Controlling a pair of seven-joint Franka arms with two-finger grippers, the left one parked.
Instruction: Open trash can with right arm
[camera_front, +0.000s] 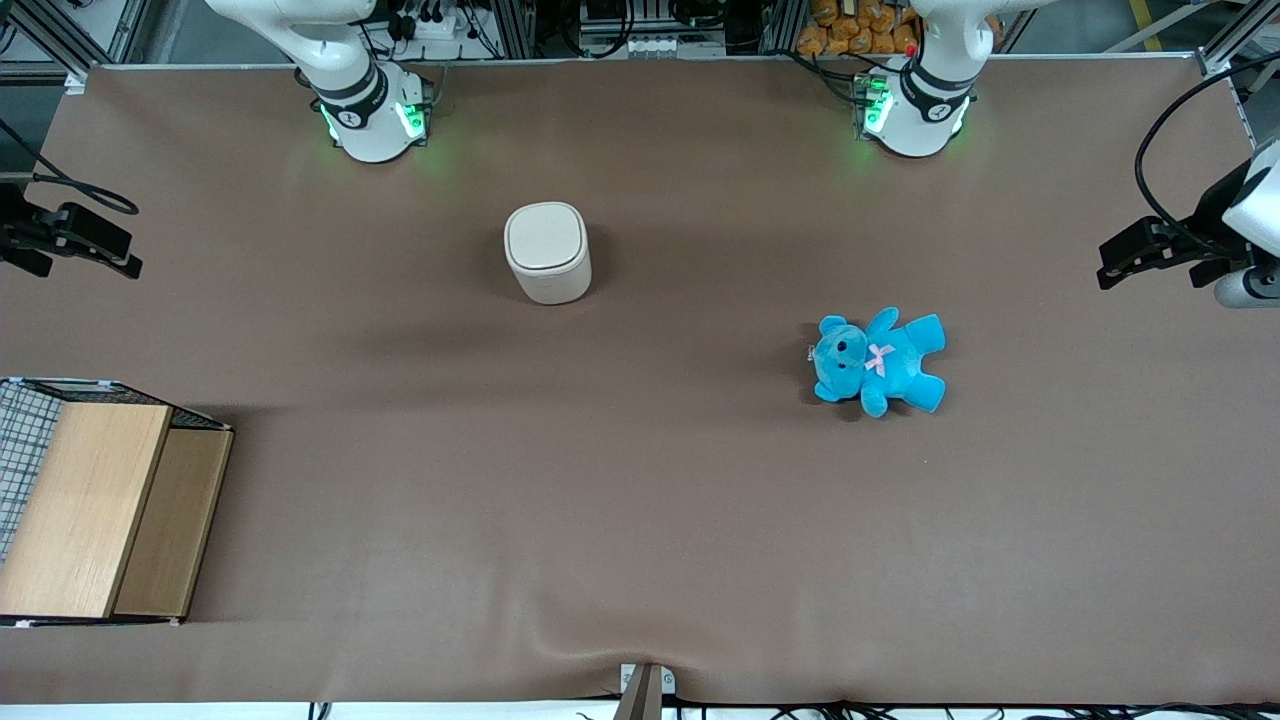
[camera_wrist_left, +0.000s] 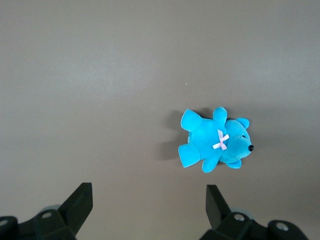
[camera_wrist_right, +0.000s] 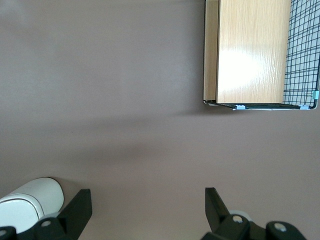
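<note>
The trash can is a small cream-white bin standing upright on the brown table, with its flip lid down flat. My right arm rises from its base, farther from the front camera than the bin. Its black gripper hangs at the working arm's end of the table, well away sideways from the bin. In the right wrist view the gripper is open over bare table, with nothing between its fingers. Part of the trash can shows beside one finger, apart from it.
A wooden box with a wire mesh side sits at the working arm's end, nearer the front camera; the right wrist view also shows the box. A blue teddy lies toward the parked arm's end.
</note>
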